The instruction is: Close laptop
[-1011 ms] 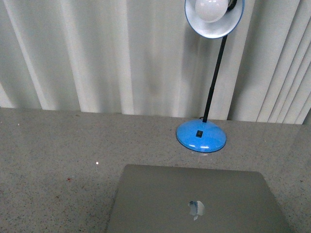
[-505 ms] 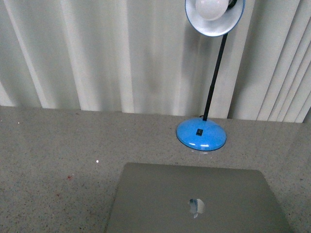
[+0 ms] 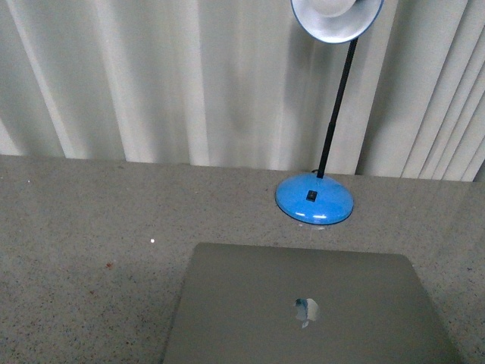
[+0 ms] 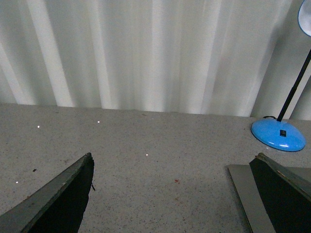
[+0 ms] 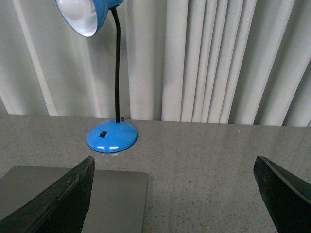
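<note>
The laptop (image 3: 303, 307) lies near the bottom of the front view with its grey lid down and the shiny apple logo facing up; no keys or screen show. Neither arm shows in the front view. In the left wrist view my left gripper (image 4: 175, 194) is open over bare tabletop, and a strip of the laptop (image 4: 248, 199) lies beside one dark finger (image 4: 284, 196). In the right wrist view my right gripper (image 5: 175, 194) is open, with the laptop's corner (image 5: 112, 199) next to one finger (image 5: 63, 204).
A blue desk lamp stands behind the laptop, its base (image 3: 314, 199) on the speckled grey tabletop (image 3: 91, 258) and its shade (image 3: 337, 15) high above. Pale vertical blinds (image 3: 151, 76) close off the back edge. The lamp base also shows in the right wrist view (image 5: 112, 137).
The front view has shifted slightly: the laptop and lamp base sit a little higher in frame and the lamp shade is cut off more at the top. The laptop lid stays flat.
</note>
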Motion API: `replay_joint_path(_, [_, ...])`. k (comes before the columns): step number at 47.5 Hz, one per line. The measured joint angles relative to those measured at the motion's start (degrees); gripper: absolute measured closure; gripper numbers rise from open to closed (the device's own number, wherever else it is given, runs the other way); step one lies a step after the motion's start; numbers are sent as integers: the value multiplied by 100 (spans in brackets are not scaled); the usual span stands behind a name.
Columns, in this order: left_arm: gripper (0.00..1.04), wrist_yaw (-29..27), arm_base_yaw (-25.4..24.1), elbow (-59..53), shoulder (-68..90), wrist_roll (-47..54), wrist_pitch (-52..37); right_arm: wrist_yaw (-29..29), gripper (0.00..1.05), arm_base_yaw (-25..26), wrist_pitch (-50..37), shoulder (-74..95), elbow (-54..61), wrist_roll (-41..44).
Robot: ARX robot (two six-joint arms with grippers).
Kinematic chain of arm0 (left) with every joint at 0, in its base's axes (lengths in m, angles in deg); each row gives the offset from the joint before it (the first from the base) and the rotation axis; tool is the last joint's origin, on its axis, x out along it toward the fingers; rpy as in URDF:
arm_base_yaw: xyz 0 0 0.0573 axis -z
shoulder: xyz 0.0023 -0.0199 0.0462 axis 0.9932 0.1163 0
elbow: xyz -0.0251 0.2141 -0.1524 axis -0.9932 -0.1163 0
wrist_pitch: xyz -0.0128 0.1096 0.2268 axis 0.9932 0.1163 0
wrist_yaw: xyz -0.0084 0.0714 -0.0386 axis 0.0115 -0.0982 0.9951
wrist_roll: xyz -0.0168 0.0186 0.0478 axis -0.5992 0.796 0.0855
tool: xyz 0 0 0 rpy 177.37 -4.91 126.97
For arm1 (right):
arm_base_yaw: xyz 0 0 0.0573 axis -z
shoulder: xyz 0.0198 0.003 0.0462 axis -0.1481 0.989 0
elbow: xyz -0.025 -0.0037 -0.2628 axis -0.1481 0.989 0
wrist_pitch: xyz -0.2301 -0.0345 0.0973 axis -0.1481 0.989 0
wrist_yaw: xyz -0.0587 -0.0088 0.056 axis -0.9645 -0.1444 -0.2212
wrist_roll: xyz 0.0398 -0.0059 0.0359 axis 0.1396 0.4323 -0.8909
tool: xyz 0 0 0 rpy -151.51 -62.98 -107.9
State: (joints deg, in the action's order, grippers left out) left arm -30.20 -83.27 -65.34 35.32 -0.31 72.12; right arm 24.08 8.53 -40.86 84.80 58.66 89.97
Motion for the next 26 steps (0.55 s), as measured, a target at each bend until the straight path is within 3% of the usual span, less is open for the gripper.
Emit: replay_joint_path(26, [7,0,0,2,0,0,0,0,7,0,0,0,0,0])
